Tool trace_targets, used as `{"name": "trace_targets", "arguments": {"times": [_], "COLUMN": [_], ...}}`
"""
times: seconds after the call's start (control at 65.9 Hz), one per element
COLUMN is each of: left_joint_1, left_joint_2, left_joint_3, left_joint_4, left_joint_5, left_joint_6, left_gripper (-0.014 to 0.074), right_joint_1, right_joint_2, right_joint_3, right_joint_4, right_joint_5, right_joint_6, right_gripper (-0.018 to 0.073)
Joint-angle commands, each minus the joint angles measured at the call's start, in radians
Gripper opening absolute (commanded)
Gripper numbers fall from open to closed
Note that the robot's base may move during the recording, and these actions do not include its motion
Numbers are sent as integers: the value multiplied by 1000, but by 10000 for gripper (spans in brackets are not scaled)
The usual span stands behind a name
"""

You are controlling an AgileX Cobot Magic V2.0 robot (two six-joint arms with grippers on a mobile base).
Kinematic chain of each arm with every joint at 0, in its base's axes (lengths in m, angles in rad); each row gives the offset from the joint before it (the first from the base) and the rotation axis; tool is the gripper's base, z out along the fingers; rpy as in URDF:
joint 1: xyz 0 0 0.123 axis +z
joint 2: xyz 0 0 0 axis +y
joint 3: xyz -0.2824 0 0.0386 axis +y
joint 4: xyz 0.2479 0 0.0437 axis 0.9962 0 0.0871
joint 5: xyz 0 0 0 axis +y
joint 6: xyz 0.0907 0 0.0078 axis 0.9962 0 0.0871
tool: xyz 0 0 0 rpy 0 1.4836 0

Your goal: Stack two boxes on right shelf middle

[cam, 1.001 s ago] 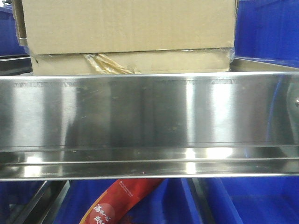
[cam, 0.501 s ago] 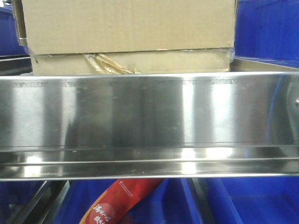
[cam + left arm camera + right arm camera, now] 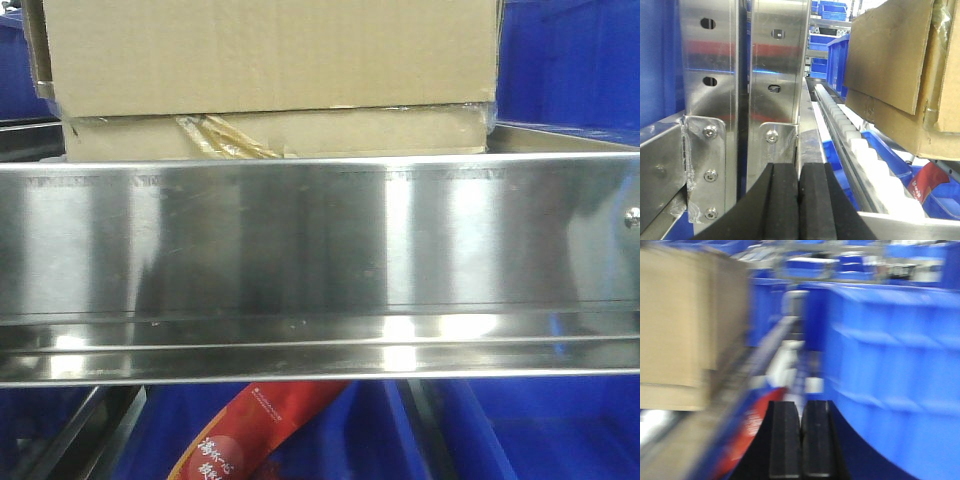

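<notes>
Now two boxes (image 3: 270,70) sit stacked on the shelf (image 3: 320,250); both tools (image 3: 798,200) (image 3: 801,440) pressed closed, empty.

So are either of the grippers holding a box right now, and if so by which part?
Nothing is held. The left gripper and right gripper are both shut on empty air, pads together, clear of the stacked boxes on the shelf.

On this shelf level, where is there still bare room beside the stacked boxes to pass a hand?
Left of the boxes, the white roller track runs bare between them and the steel uprights; the shut left hand faces that gap. On the right, a blue bin leaves only a narrow lane beside the boxes, ahead of the shut right hand. The shelf centre is taken.
</notes>
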Motion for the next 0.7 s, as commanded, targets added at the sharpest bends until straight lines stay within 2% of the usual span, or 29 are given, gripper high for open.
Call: {"name": "trace_targets", "arguments": {"times": [0.0,0.137,0.319,0.683], "left_joint_1": [-5,-5,-5,-5], "left_joint_2": [-4,-4,-4,-4], "left_joint_3": [-2,-2,-2,-2], "left_joint_4": [-4,-4,-4,-4], "left_joint_5": [-18,-18,-18,-18], "left_joint_6": [-1,-1,-1,-1], "left_gripper": [-111,-111,-111,-111], "right_joint_1": [-53,-93,-93,-92], "right_joint_2": [-55,-119,-208,-251], "right_joint_3": [61,144,255,259], "right_joint_4": [-18,-27,-29,-60], "right_joint_5": [-70,-109,-154,-126], "right_joint_6": [1,1,25,33], "right_gripper": [-162,-162,-162,-162]}}
